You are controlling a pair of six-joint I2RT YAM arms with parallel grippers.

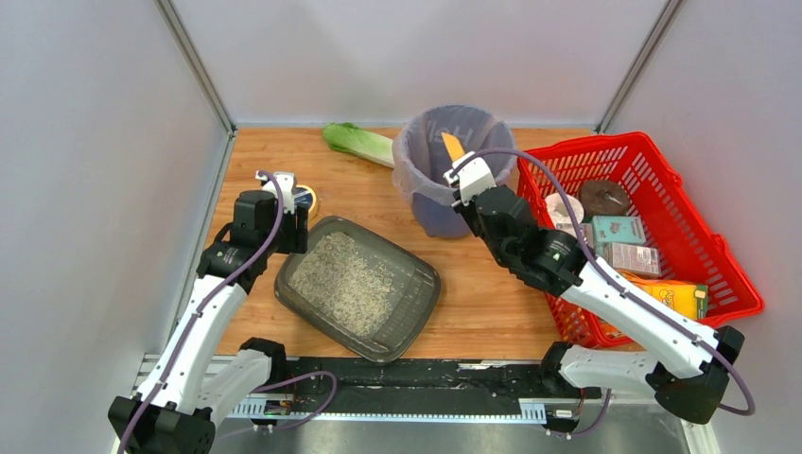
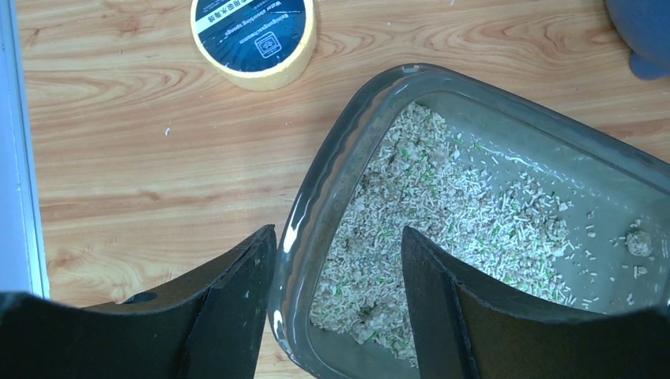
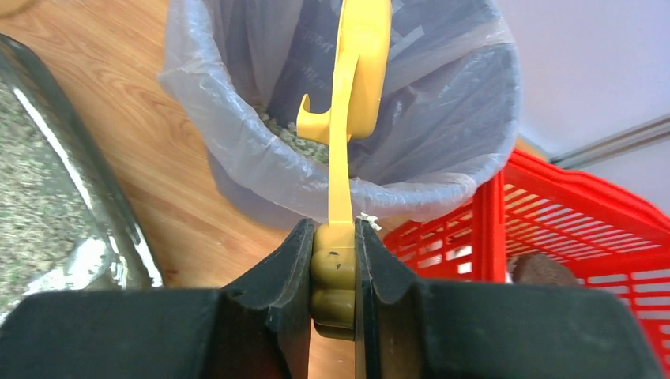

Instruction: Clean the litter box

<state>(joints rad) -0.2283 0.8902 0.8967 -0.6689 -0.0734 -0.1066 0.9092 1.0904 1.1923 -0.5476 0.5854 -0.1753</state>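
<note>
Top external gives us the litter box (image 1: 427, 288) lying askew on the table (image 1: 482, 312), left of centre, just in front of the bag-lined bin (image 1: 421, 203). On the left wrist view we see the left hand (image 2: 338, 237) spread wide and gripping nothing, straddling the box's rim with one finger over the litter and one over bare wood. The right hand (image 3: 336, 233) is clamped on the handle of the yellow scoop (image 3: 355, 87), whose head hangs over the bin's mouth.
</note>
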